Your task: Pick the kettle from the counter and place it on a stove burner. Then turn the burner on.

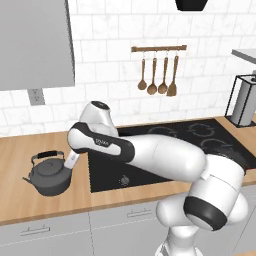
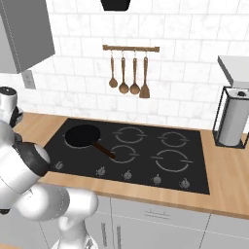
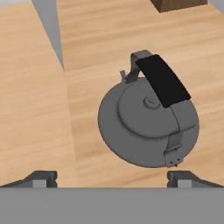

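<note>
The dark grey kettle (image 1: 49, 176) stands upright on the wooden counter (image 1: 20, 150), left of the black cooktop. Its spout points left in the left base view. My arm reaches left across the cooktop, and the hand hangs just right of the kettle and above it. In the hand view the kettle (image 3: 148, 120) lies below and ahead, with its black handle sleeve (image 3: 164, 81) arching over the lid. My gripper (image 3: 113, 179) is open with nothing between the fingertips (image 3: 41, 178). Stove burner rings (image 2: 170, 160) are marked in the black glass.
A black frying pan (image 2: 82, 136) sits on the rear-left burner. Several silver knobs (image 2: 127, 174) line the cooktop's front edge. A utensil rail (image 2: 130, 48) hangs on the tiled wall. A grey canister in a wire stand (image 2: 232, 121) stands right of the cooktop. A wall cabinet (image 1: 35, 42) hangs above the kettle.
</note>
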You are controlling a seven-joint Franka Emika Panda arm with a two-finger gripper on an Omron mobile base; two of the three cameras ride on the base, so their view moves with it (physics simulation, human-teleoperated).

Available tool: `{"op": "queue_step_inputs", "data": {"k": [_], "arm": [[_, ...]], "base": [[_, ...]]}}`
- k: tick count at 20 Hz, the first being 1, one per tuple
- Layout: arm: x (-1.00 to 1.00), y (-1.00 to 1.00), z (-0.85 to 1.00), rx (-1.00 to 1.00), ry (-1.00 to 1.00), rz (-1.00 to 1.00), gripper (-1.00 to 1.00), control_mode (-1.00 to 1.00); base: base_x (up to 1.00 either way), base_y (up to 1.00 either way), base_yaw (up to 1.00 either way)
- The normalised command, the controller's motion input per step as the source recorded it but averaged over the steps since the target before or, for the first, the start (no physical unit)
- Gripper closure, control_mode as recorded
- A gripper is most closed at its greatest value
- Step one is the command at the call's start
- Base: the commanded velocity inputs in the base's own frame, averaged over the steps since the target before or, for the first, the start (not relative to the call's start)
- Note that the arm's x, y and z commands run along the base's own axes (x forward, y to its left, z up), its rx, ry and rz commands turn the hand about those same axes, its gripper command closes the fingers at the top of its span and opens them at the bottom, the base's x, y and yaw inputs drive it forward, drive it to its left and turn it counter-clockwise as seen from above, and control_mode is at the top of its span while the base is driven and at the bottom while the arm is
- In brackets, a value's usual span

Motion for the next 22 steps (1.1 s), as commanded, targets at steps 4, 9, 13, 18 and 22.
{"op": "queue_step_inputs", "data": {"k": [4, 9, 13, 18, 22], "arm": [[0.05, -0.04, 0.0, 0.05, -0.03, 0.0, -1.0, -1.0], [0.23, -0.02, -0.02, 0.05, 0.0, 0.0, -1.0, -1.0], [0.3, 0.0, -0.02, 0.08, 0.0, 0.0, -1.0, -1.0], [0.22, 0.0, -0.02, 0.07, 0.02, 0.0, -1.0, -1.0], [0.22, 0.0, -0.04, 0.05, 0.0, 0.0, -1.0, -1.0]], "base": [[0.0, 0.0, 0.0], [0.0, 0.0, 0.0], [0.0, 0.0, 0.0], [0.0, 0.0, 0.0], [0.0, 0.0, 0.0]]}}
